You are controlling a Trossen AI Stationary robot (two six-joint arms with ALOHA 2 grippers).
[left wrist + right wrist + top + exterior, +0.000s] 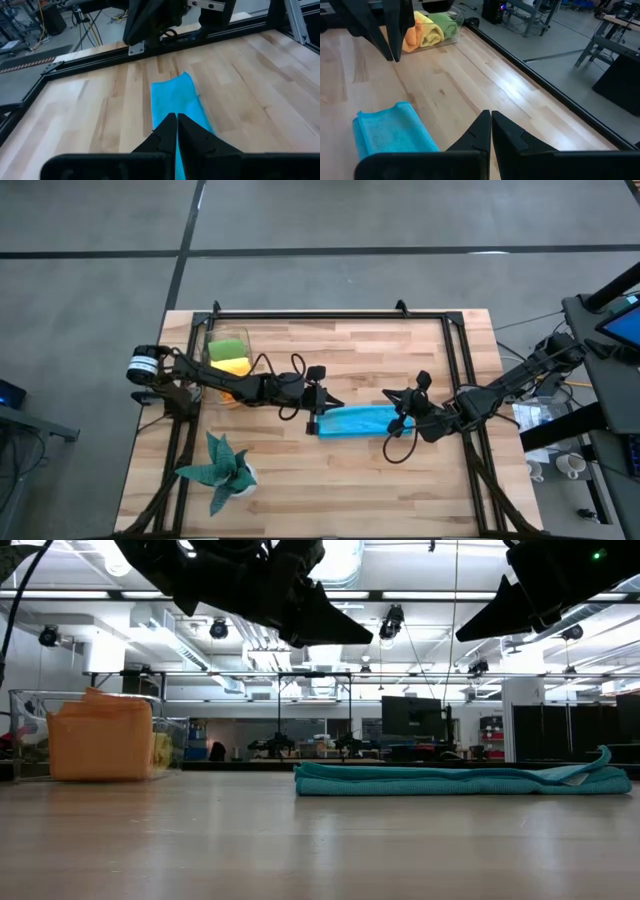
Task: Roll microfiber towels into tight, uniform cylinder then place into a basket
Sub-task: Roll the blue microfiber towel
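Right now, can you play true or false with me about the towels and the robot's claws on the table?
1. The blue towel lies flat on the table, not rolled up. True.
2. The left gripper is holding the blue towel. False: it is shut on nothing and hangs above one end of the towel.
3. The orange towel, yellow towel and green towel are rolled up in the clear basket. True.
4. The right gripper is wide open. False: its fingers are shut together.
5. The plant sits inside the basket. False: it stands on the table, apart from the basket.
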